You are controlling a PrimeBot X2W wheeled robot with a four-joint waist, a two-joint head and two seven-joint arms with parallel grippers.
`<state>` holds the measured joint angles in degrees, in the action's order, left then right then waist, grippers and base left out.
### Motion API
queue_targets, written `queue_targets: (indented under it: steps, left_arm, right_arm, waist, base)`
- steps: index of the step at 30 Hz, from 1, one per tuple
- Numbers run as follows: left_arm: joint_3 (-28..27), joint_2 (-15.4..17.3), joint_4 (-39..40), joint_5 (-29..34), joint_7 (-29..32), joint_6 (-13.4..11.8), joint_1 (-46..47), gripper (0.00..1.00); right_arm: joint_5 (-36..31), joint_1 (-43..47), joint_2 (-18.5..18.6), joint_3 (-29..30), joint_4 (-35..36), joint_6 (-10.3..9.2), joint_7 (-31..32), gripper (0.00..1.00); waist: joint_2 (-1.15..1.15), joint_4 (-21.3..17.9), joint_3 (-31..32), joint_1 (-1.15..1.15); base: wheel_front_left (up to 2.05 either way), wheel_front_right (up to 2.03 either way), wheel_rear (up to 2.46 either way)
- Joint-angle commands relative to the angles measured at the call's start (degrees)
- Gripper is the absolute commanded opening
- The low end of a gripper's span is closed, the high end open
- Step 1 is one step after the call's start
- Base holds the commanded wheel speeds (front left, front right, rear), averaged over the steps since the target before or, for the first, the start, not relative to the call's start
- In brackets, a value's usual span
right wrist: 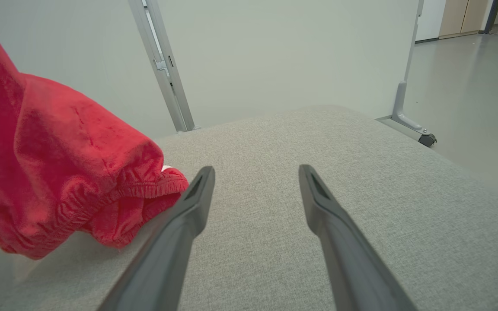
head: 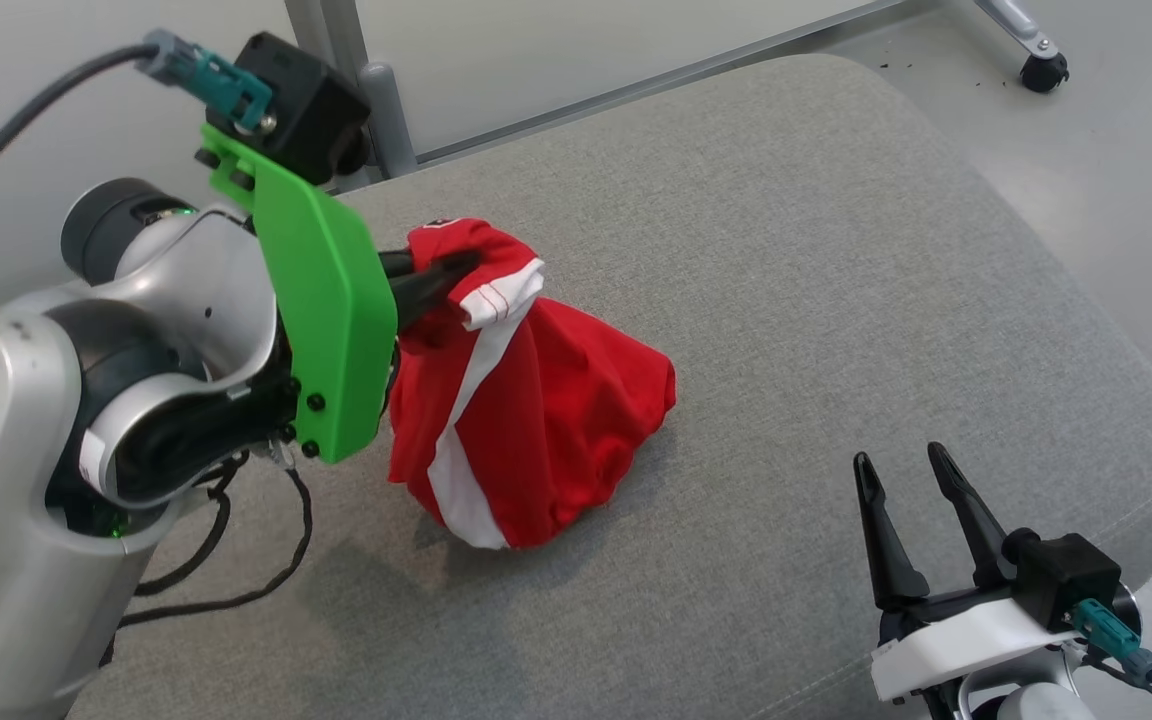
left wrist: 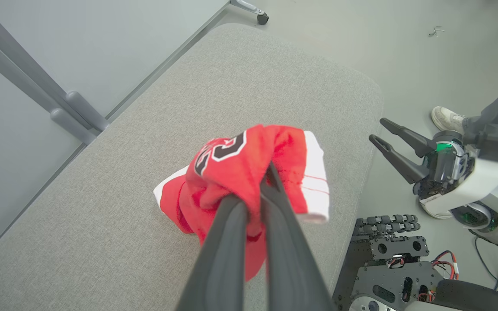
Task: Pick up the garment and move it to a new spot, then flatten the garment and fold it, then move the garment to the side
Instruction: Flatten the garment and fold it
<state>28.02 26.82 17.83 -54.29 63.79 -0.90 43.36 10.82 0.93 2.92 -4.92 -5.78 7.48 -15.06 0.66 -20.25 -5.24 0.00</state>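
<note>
- garment (head: 536,400): a bright red fabric piece, bunched into a loose, drooping bundle that is narrow at the top and wider below.
- markings: a broad white stripe runs down its front in the head view. a white band edged with thin red lines folds over near the top. the left wrist view shows a black printed character outlined in white, too crumpled to read.
- hem: in the right wrist view one edge is gathered and stitched like an elastic hem, and the cloth looks soft and finely textured.
- position: the garment is on the robot's left part of the grey fabric-covered table (head: 836,250), near the far edge. its top is lifted, and its lowest folds appear to touch the surface.
- left end effector (head: 456,270): the two dark fingers are pressed together, pinching a fold at the top of the garment. red cloth wraps around both fingers in the left wrist view.
- right end effector (head: 898,458): the fingers are spread, holding nothing, and stand above the near right part of the table, apart from the garment.
- surroundings: a green plate (head: 326,320) sits on the left wrist. a caster wheel (head: 1044,72) stands on the floor beyond the table. a person's shoe (left wrist: 445,117) shows on the floor in the left wrist view.
</note>
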Motion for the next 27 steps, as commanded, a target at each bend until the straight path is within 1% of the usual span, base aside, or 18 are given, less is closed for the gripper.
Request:
queue_targets:
  steps: [1,3,5,8,10,12,13,15,17,21,24,25,27]
  left_arm:
    - [-0.4,-0.7,-0.8,-1.2,1.1,-1.1,2.0,0.00]
    - [-1.1,-2.4,-1.9,-2.3,1.9,-2.5,4.2,0.00]
    - [-2.2,-5.9,-3.6,-4.2,1.4,-5.3,5.8,0.00]
    - [-3.1,-10.7,-5.9,-4.9,-0.2,-8.8,9.1,0.00]
    - [-3.2,-13.6,-7.8,-4.3,-1.8,-10.5,10.8,0.00]
    - [-3.1,-16.1,-10.2,-3.4,-3.9,-11.4,12.3,0.00]
    - [-3.1,-16.1,-10.2,-3.4,-3.9,-11.4,12.3,0.00]
    - [-2.9,-18.2,-12.6,-2.1,-6.5,-11.8,13.8,0.00]
    - [-2.8,-19.7,-15.7,-0.4,-9.6,-11.6,14.6,0.00]
    - [-3.5,-21.1,-22.1,1.8,-16.6,-10.0,15.7,0.00]
    - [-4.6,-21.1,-26.1,1.6,-19.7,-8.6,14.9,0.00]
    - [-5.2,-20.7,-27.2,0.4,-20.4,-7.2,13.1,0.00]
    - [-6.2,-20.1,-27.2,-1.4,-20.7,-6.3,10.6,0.00]
  right_arm:
    - [0.4,0.3,0.0,0.2,0.0,0.02,-0.2,1.00]
    - [0.5,0.1,0.0,0.4,-0.1,0.02,-0.2,1.00]
    - [0.5,-0.3,0.0,0.5,-0.2,0.03,-0.2,1.00]
    - [0.7,-1.0,0.0,0.2,-0.2,0.03,-0.2,1.00]
    - [0.9,-1.3,0.0,-0.3,-0.2,0.03,-0.2,1.00]
    - [0.8,-1.4,0.0,-1.2,-0.6,0.03,-0.2,1.00]
    - [0.8,-1.4,0.0,-1.2,-0.6,0.03,-0.2,1.00]
    - [0.9,-1.6,0.0,-1.7,-0.7,0.03,-0.2,1.00]
    - [1.0,-1.7,0.0,-2.2,-0.7,0.02,-0.2,1.00]
    - [1.1,-1.6,0.0,-2.2,-0.6,0.02,-0.2,1.00]
    - [1.3,-0.7,0.0,-2.0,-0.5,0.02,-0.2,1.00]
    - [1.4,0.0,0.0,-1.8,-0.5,0.03,-0.2,1.00]
    - [1.4,0.4,0.0,-1.5,-0.6,0.03,-0.2,1.00]
  waist:
    - [-0.66,-0.2,-0.2,0.00]
    - [-0.66,-0.2,-0.2,0.00]
    - [-0.66,-0.2,-0.2,0.00]
    - [-0.66,-0.3,-0.1,0.00]
    - [-0.66,-0.5,0.0,0.00]
    - [-0.66,-1.1,0.5,0.00]
    - [-0.66,-1.1,0.5,0.00]
    - [-0.66,-1.6,0.7,0.00]
    - [-0.66,-2.1,0.9,0.00]
    - [-0.66,-3.6,1.2,0.00]
    - [-0.66,-4.4,1.4,0.00]
    - [-0.66,-4.6,1.4,0.00]
    - [-0.66,-4.6,1.3,0.00]
  base:
    - [0.00,0.00,0.00]
    - [0.00,0.00,0.00]
    - [0.00,0.00,0.00]
    - [0.00,0.00,0.00]
    - [0.00,0.00,0.00]
    - [0.00,0.00,0.00]
    - [0.00,0.00,0.00]
    - [0.00,0.00,0.00]
    - [0.00,0.00,0.00]
    - [0.00,0.00,0.00]
    - [0.00,0.00,0.00]
    - [0.00,0.00,0.00]
    - [0.00,0.00,0.00]
